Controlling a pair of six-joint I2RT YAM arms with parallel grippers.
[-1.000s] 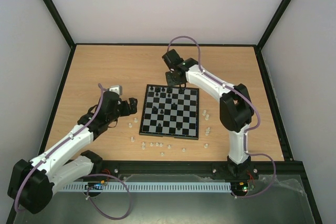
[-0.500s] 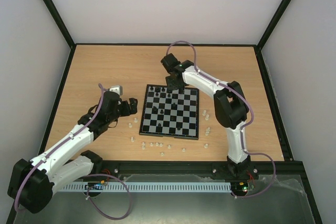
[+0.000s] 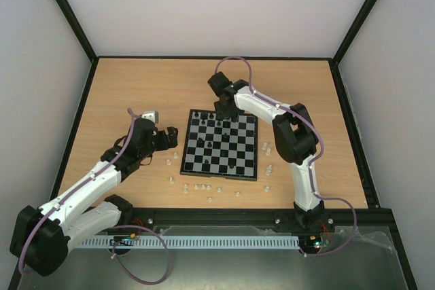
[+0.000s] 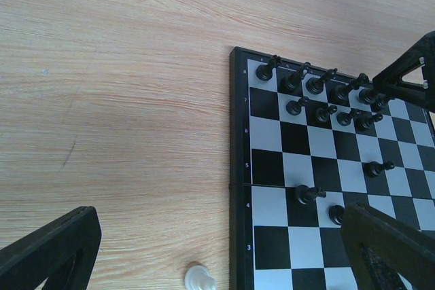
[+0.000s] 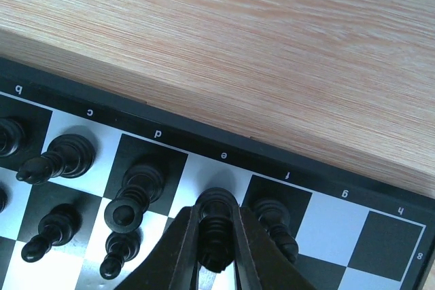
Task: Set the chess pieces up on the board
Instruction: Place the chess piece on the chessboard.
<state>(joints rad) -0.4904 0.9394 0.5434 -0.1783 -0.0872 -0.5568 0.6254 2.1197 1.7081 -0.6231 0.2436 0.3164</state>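
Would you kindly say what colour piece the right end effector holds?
Black piece; clearest in right wrist view.

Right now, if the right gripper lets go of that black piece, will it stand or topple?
Probably stands: the black piece looks upright in the right gripper. Tall and slim, so a nudge could tip it onto the neighbouring piece.

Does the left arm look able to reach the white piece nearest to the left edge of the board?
Probably yes: the left gripper, jaws open, hangs close to the white piece, and nothing stands between them.
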